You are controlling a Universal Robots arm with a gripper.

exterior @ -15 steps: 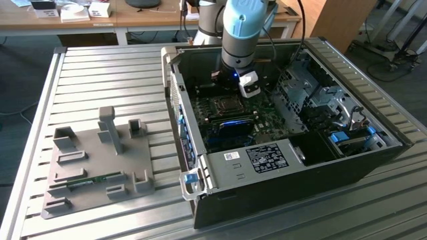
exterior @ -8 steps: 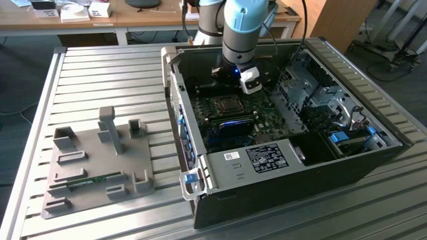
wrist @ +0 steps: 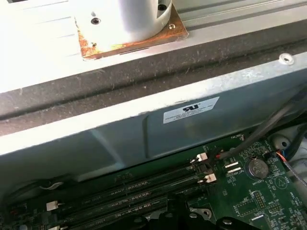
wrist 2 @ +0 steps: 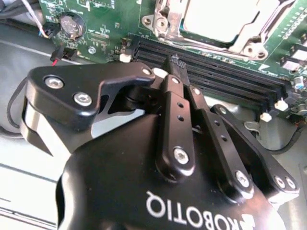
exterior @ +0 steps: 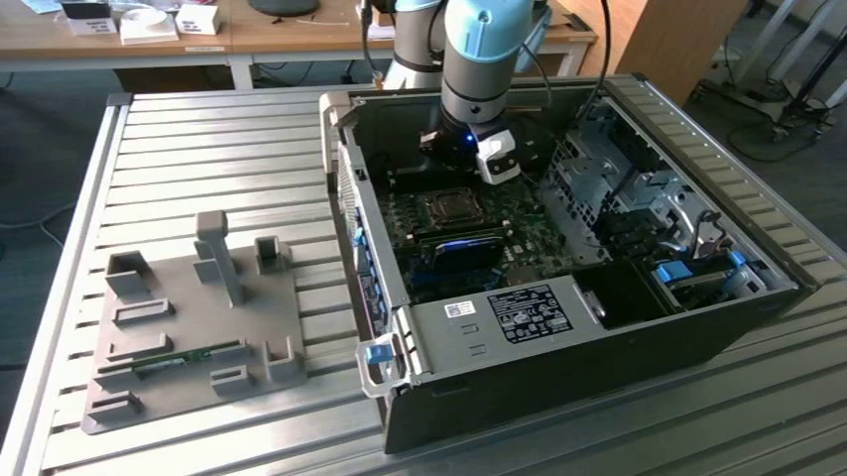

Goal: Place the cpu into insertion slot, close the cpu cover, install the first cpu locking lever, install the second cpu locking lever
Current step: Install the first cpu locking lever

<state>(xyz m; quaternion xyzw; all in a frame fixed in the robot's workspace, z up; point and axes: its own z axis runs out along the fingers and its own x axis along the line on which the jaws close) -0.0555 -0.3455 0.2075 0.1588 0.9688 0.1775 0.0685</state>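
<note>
End effector: your black end effector (wrist 2: 173,61) hovers over long black memory slots (wrist 2: 211,72), fingers pressed together, empty.
Progress: silver-grey square cpu (wrist 2: 225,19) seated; silvery hinged cpu cover (wrist 2: 165,21) looks down.

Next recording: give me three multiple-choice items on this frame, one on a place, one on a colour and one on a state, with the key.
1. Where is the hand?
A) Inside the open computer case
B) Over the grey tray
C) Beside the table

2. What colour is the motherboard?
A) Blue
B) Green
C) Red

3. How is the cpu placed?
A) Gripped in the hand
B) Lying in the insertion slot, framed by the cpu cover
C) Lying on the tray

Key: 1 A, as the second wrist view shows the hand just above the memory slots. 2 B, as the board is green in both wrist views. 3 B, as its silver top sits inside the metal frame.
</note>
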